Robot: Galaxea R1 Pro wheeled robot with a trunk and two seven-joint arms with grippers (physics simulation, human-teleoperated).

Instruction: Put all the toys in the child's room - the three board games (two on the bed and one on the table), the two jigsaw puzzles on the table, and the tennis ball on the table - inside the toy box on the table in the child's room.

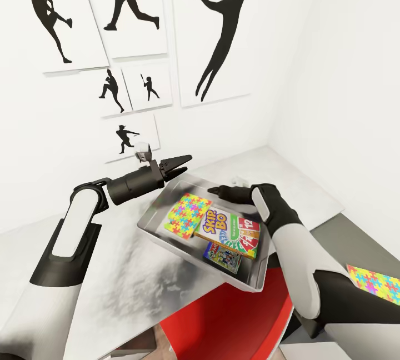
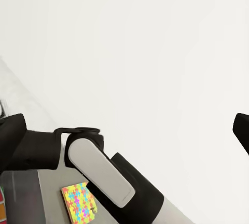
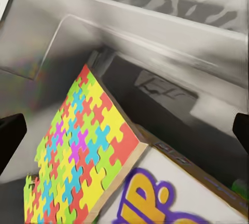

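A: What lies nearest?

B: A puzzle box point(image 1: 375, 284) on the dark counter section, behind the right arm's elbow and well apart from both sets of jaws. It also shows past that arm in the left wrist view point(image 2: 79, 201).

A: And the tray?

B: The tray point(image 1: 154, 217) sits on the pale counter point(image 1: 111, 271), tilted in the head view. Inside lie the second puzzle box point(image 1: 188, 215), the Skip-Bo box point(image 1: 232, 232) partly under its edge, and a small blue box point(image 1: 223, 257) partly under the Skip-Bo.

A: The right jaws?

B: The right gripper point(image 1: 226, 191) hangs over the tray's far rim, above the second puzzle box point(image 3: 83, 151). Its jaws are apart, holding nothing.

A: The left?

B: The left gripper point(image 1: 180, 163) is in the air just beyond the tray's far corner, jaws apart and empty. Behind it, silhouette pictures point(image 1: 133, 10) hang on the white wall.
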